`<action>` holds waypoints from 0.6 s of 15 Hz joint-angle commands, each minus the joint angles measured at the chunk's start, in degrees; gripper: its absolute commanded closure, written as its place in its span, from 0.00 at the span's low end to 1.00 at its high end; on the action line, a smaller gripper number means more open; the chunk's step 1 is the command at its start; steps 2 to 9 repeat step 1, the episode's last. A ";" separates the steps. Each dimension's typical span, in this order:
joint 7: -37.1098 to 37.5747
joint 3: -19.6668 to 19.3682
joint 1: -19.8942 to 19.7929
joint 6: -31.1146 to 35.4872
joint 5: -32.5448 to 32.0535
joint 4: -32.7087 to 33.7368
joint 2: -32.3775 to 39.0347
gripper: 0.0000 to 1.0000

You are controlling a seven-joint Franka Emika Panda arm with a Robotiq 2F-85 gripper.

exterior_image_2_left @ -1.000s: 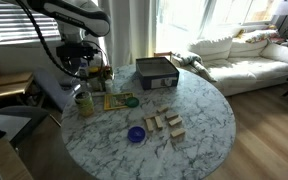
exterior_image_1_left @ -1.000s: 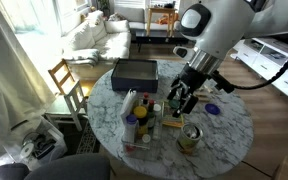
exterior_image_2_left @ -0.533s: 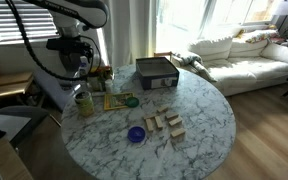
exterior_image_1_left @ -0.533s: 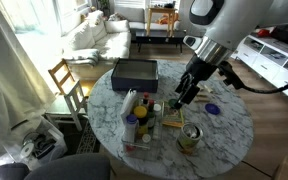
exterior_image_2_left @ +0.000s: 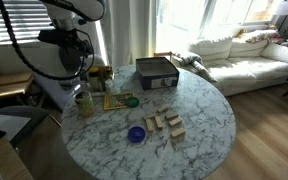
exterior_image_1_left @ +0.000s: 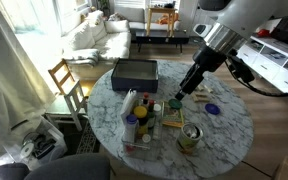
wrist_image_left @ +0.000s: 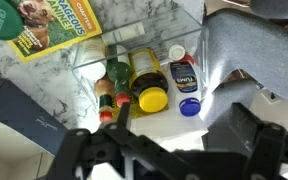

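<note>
My gripper (exterior_image_1_left: 183,94) hangs open and empty above the round marble table (exterior_image_1_left: 224,130); it also shows in an exterior view (exterior_image_2_left: 82,66). In the wrist view the two dark fingers (wrist_image_left: 169,150) stand wide apart with nothing between them. Below it lies a clear tray (wrist_image_left: 189,30) with several bottles standing in it: a yellow-capped one (wrist_image_left: 150,88), a white one with a blue cap (wrist_image_left: 185,84) and a red-capped one (wrist_image_left: 117,72). The tray is seen in both exterior views (exterior_image_1_left: 137,117) (exterior_image_2_left: 102,76). A green and yellow book (wrist_image_left: 46,24) lies beside it.
A dark box (exterior_image_1_left: 134,72) (exterior_image_2_left: 156,72) stands at the table's far side. A green can (exterior_image_1_left: 191,138) (exterior_image_2_left: 84,102), a blue disc (exterior_image_1_left: 213,109) (exterior_image_2_left: 136,134) and wooden blocks (exterior_image_2_left: 166,123) lie on the table. A wooden chair (exterior_image_1_left: 66,82) and a sofa (exterior_image_2_left: 239,55) stand nearby.
The arm has risen and the gripper has lifted up from just over the book and tray. Nothing on the table has moved.
</note>
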 commanded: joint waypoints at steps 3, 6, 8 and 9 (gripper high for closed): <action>0.01 0.06 0.00 -0.04 0.00 -0.24 -0.09 0.00; 0.01 0.06 0.00 -0.04 0.00 -0.24 -0.09 0.00; 0.01 0.06 0.00 -0.04 0.00 -0.24 -0.09 0.00; 0.01 0.06 0.00 -0.04 0.00 -0.24 -0.09 0.00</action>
